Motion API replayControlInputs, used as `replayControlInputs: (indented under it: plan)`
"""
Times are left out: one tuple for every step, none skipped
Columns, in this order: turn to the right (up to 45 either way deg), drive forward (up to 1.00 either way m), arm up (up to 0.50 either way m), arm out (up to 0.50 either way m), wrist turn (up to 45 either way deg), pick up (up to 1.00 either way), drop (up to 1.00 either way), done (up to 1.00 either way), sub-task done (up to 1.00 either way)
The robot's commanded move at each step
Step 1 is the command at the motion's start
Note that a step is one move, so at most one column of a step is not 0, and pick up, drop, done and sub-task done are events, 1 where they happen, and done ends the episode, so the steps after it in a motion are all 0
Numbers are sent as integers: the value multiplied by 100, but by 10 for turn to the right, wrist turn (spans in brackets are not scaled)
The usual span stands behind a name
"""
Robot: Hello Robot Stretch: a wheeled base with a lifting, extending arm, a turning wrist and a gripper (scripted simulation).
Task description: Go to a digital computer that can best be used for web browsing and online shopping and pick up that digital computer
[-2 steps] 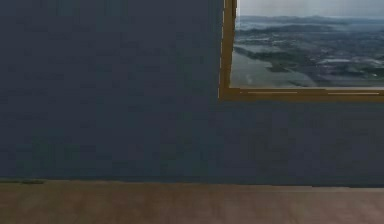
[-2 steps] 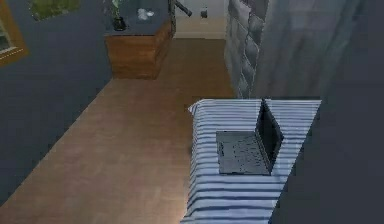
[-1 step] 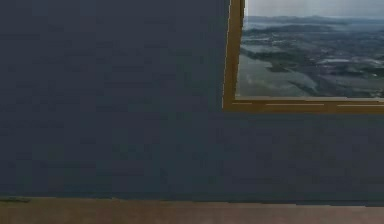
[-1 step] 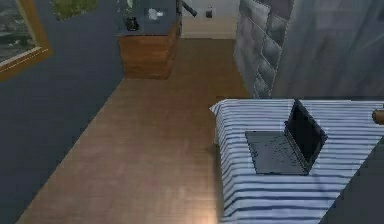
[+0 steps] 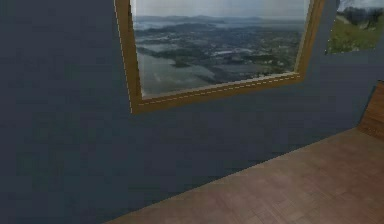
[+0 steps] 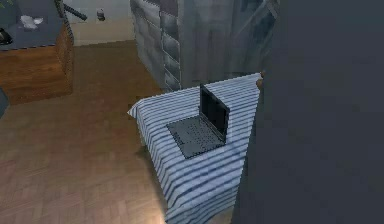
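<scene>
An open laptop [image 6: 203, 125], dark grey with its screen upright, sits on a bed or low surface covered in blue-and-white striped cloth [image 6: 200, 185] in the middle of the arm side view. Its keyboard faces the lower left of that view.
A dark blue wall [image 5: 70, 130] with a large gold-framed landscape picture [image 5: 220, 45] stands close ahead, with wooden floor [image 5: 300, 190] at the lower right. In the arm side view, a dark wall [image 6: 320, 120] rises on the right, a wooden table [image 6: 35, 60] stands at top left, and a grey drawer unit [image 6: 160, 40] stands behind the bed.
</scene>
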Motion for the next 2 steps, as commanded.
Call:
replayControlInputs:
  plan:
    - [0, 0, 50, 0, 0, 0, 0, 0, 0]
    - [0, 0, 14, 0, 0, 0, 0, 0, 0]
